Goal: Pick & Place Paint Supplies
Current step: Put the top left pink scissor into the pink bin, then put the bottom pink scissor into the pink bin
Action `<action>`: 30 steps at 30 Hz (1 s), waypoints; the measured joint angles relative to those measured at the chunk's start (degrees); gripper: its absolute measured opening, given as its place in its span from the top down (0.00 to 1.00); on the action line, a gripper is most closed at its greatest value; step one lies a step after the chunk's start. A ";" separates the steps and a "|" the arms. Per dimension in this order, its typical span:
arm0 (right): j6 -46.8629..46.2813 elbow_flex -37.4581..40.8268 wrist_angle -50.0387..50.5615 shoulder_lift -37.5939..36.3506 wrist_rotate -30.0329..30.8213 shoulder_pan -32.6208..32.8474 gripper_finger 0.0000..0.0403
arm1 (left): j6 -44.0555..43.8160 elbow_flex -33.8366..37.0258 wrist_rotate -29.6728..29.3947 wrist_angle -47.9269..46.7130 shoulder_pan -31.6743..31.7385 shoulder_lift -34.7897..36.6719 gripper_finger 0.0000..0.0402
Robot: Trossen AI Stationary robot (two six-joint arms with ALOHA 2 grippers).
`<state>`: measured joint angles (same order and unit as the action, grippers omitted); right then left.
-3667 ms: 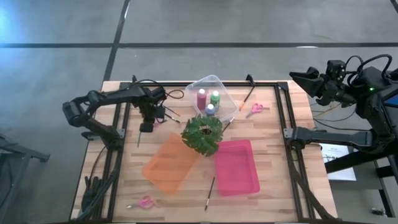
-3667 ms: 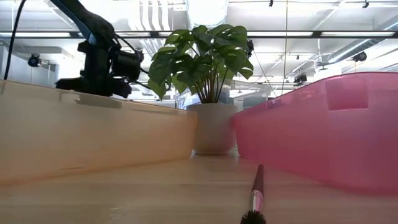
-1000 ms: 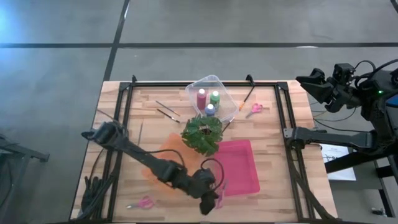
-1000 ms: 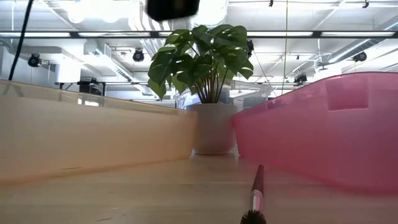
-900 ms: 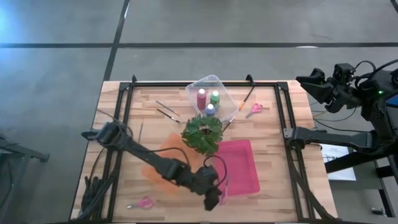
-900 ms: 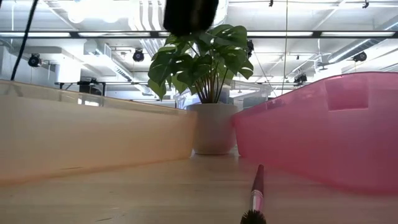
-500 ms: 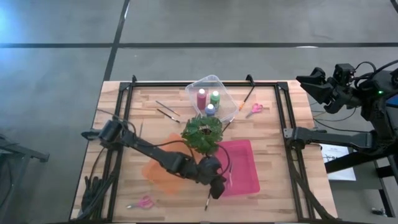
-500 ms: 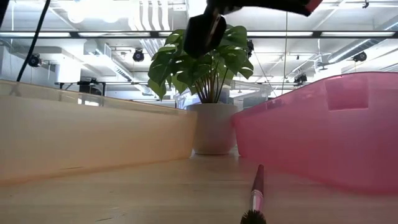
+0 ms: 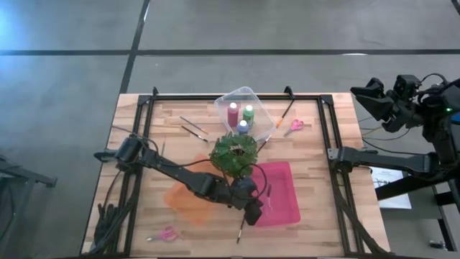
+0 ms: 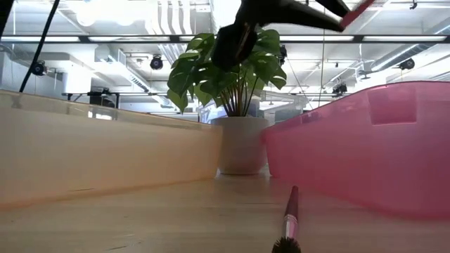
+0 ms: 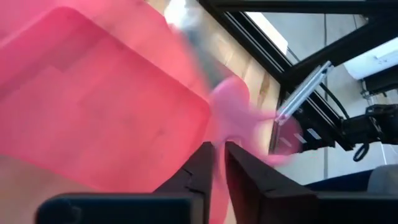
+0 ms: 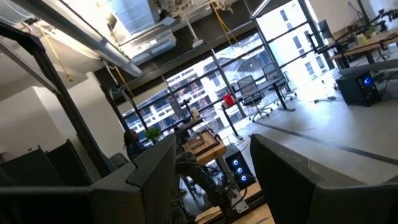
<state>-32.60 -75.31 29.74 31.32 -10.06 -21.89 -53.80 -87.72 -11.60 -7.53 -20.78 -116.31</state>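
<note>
Letting go of pink-handled scissors (image 11: 233, 118), the left gripper (image 9: 253, 213) hangs at the pink tray's (image 9: 284, 208) near-left edge, so this placement looks nearly done, while brushes (image 9: 242, 224), second scissors (image 9: 167, 234) and another pair (image 9: 295, 126) remain on the counter (image 9: 136, 208).

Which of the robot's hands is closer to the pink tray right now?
The left hand, letting go of pink scissors over the pink tray's edge. The right hand is raised off beyond the table's corner.
</note>
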 joint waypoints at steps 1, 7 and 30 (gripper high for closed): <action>0.00 -0.01 -0.03 -0.22 0.22 0.01 0.50 | -0.01 0.00 -0.01 -0.01 0.03 0.00 0.84; 0.02 -0.02 0.02 -0.58 1.24 -0.01 0.50 | 0.06 0.00 0.00 0.02 -0.01 0.00 0.73; 2.67 0.00 -0.05 -2.63 0.61 0.01 0.50 | -4.33 -0.13 28.10 -41.30 -17.98 12.57 0.70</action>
<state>-29.92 -75.31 29.69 28.69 -9.45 -21.89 -58.13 -87.85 16.50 -48.83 -38.76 -103.74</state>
